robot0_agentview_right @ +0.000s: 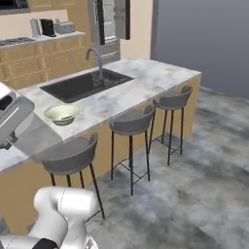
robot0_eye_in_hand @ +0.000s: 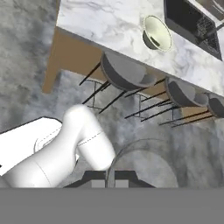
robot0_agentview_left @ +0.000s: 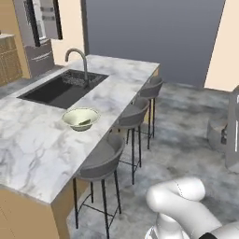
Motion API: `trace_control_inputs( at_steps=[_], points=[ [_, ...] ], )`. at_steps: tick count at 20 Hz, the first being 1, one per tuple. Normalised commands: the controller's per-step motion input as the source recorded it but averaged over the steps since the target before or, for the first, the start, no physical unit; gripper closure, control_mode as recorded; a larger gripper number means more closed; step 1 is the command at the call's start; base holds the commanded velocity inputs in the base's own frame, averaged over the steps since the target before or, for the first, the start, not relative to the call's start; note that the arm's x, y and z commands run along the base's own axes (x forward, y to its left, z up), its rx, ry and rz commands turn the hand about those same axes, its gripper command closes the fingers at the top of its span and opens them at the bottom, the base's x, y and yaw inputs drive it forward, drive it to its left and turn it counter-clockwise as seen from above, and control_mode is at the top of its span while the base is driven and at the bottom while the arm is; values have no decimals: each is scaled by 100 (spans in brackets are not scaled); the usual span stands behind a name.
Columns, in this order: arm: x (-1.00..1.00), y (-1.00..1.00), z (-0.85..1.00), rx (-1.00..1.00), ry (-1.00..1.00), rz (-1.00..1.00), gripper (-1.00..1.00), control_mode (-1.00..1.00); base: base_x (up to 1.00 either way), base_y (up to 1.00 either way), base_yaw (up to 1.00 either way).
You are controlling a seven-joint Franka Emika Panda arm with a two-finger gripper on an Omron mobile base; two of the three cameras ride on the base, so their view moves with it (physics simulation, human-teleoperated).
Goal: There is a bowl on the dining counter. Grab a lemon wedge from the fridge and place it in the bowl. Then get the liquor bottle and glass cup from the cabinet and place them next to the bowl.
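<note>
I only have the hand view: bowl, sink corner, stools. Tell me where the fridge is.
Observer: The fridge stands past the far end of the dining counter, beyond the sink.
Operator: Report what's beside it.
Observer: In the right base view, wooden cabinets run along the wall under a back counter.
Operator: Say what's on that counter.
Observer: A few small appliances, too small to identify.

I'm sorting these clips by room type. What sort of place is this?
A home kitchen, rendered rather than real, with a dining island. A marble counter holds a dark sink with a curved faucet, bar stools line its edge, and a bowl sits on top.
</note>
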Motion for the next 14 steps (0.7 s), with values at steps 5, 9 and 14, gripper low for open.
trace_control_inputs(
  at_steps=[5, 9, 14],
  points=[
    [0, 0, 0, 0, 0, 0, 100, 100, 48, -36, 70],
    [0, 0, 0, 0, 0, 0, 100, 100, 36, -40, 69],
    [0, 0, 0, 0, 0, 0, 100, 100, 28, -43, 68]
  ],
)
